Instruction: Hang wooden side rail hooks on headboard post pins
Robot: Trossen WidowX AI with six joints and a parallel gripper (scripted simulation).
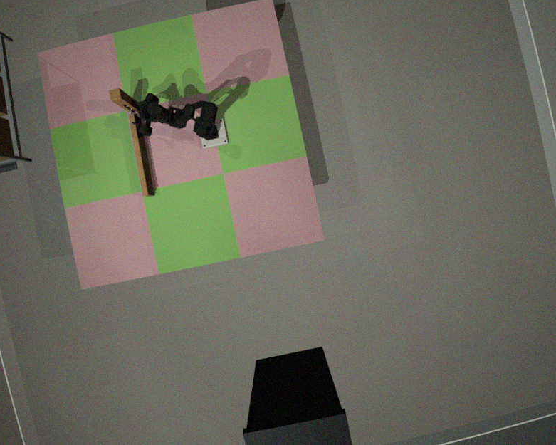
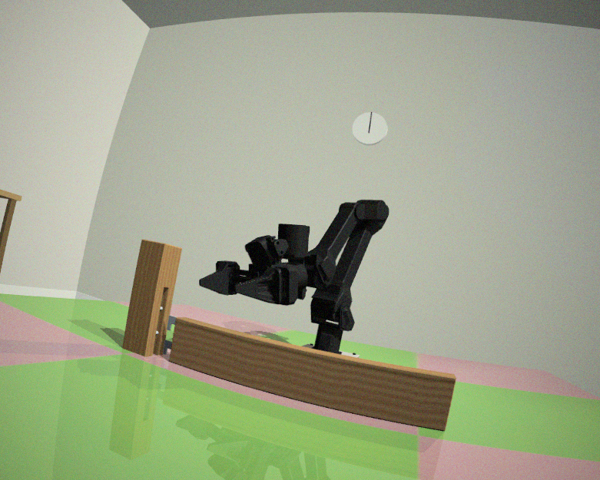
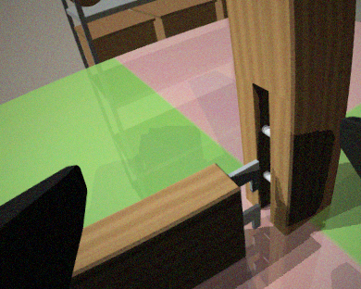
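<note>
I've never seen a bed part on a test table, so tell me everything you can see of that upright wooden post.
The headboard post is a tall, square-sided block of light, vertically grained wood, standing upright on the checked table. One face has a narrow vertical slot low down, with two pale pins across it, one above the other. The side rail lies with its end facing that slot, its grey steel hooks reaching toward the opening; whether they sit on the pins is unclear. The open gripper hovers nearby, not touching the post.

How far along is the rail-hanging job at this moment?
Done: nothing yet. The rail lies on the table, its hooks just outside the post, off the pins. In hand: the open, empty gripper hovers above the rail's hook end. Left: grasp, lift, hook on, release, retreat.
</note>
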